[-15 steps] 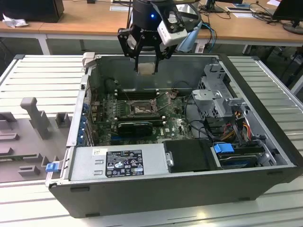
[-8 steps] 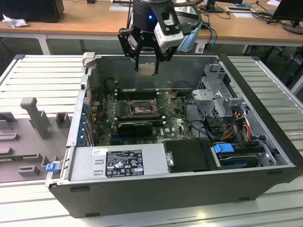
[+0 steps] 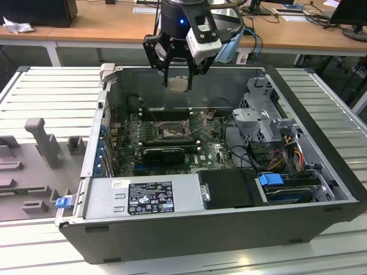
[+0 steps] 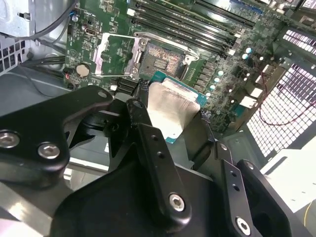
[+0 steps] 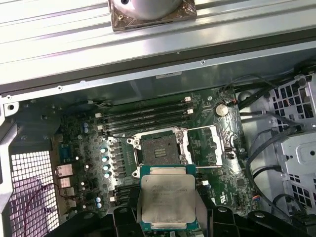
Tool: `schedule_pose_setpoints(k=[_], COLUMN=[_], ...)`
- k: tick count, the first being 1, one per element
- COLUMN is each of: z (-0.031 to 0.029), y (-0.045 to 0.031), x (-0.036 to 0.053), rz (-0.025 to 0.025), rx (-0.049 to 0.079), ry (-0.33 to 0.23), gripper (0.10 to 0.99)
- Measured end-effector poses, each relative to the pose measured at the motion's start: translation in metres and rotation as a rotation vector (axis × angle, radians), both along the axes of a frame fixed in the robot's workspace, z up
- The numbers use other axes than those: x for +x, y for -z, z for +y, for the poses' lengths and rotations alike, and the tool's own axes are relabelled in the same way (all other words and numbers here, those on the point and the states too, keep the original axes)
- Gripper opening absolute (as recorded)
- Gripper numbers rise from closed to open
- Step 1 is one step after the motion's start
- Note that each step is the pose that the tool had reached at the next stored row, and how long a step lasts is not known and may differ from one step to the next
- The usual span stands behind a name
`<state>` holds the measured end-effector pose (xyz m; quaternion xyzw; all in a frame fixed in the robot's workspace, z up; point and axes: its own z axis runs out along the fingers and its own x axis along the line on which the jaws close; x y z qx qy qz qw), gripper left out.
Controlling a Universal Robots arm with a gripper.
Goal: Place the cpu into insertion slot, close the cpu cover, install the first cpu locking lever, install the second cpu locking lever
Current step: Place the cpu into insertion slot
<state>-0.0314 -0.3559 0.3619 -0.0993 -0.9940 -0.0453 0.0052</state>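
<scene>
The gripper (image 3: 179, 82) hangs over the open case (image 3: 200, 240), above the slot and well clear of the board (image 3: 215, 150). Its two black fingers (image 3: 167, 71) are closed on the cpu (image 3: 178, 85), one on each of two opposite edges.

The cpu is a thin, flat square. In the first wrist view (image 5: 168, 197) its face is a pale silver-tan metal plate with rounded corners and faint print, set on a green base that shows as a narrow border around the plate. In the second wrist view (image 4: 170, 108) the plate catches the light and looks almost white, with the teal edge showing along one side.

Under it the slot (image 5: 160, 148) lies bare — a dark square socket in a silvery rim, beside the long memory slots (image 5: 148, 116). The cover (image 5: 218, 148), a thin silvery frame with a big square cut-out, is swung open and lies off to one side of the slot; the second wrist view shows it too (image 4: 105, 49). The cpu is held in the air, apart from the slot.
</scene>
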Motion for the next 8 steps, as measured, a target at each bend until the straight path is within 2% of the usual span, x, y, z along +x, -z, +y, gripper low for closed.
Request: schedule_pose_setpoints(k=[4,8], z=[0.0000,0.0000], y=[0.0000,0.0005], x=[0.0002,0.0004], rz=[0.0000,-0.0001], rx=[0.000,-0.002], ry=[0.033,0.093], gripper=[0.529,0.529])
